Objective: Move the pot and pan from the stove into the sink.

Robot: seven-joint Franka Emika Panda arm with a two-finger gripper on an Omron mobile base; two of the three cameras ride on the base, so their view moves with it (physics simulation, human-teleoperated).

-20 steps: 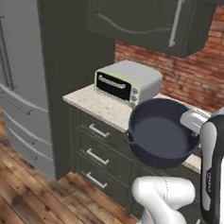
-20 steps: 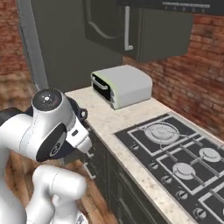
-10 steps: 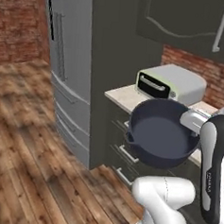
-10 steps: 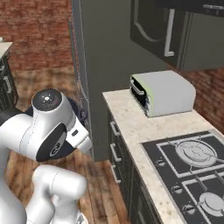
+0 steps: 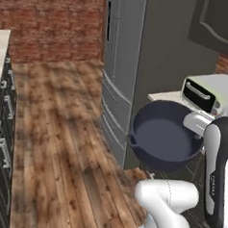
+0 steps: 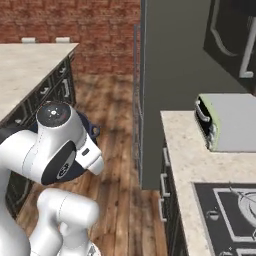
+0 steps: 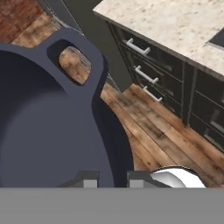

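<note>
Clearly the gripper (image 7: 111,178) is clamped on the rim of the pot (image 5: 165,136), its two tips straddling the wall just below one loop handle (image 7: 78,59) in the hand view. The pot hangs in the air off the counter (image 6: 200,155), carried in front of the arm above the wooden floor (image 5: 61,131), mouth turned toward the left base camera.

The pot looks heavy and rigid: thick straight walls, a deep body, a smooth dark finish that could slide between narrow pads. Held by the rim alone, its weight sits well off to one side of the pinch, so I judge it liable to swing or twist if the base turns sharply. A hold on the rim close to a loop handle, as here, seems the sounder choice, since the handle's root would stop the pads creeping round the wall.

Beyond the pot stands the toaster oven (image 5: 209,93) on the counter, then the tall grey fridge (image 5: 124,63), and a corner of the stove (image 6: 227,215) by the counter's near end.

Compared with a second ago, both base views have swung: the floor and far brick wall (image 5: 50,20) now take far more of the picture and most of the stove has slid out of frame. That is the base turning, not the things moving. The pot keeps its place against the arm.
</note>
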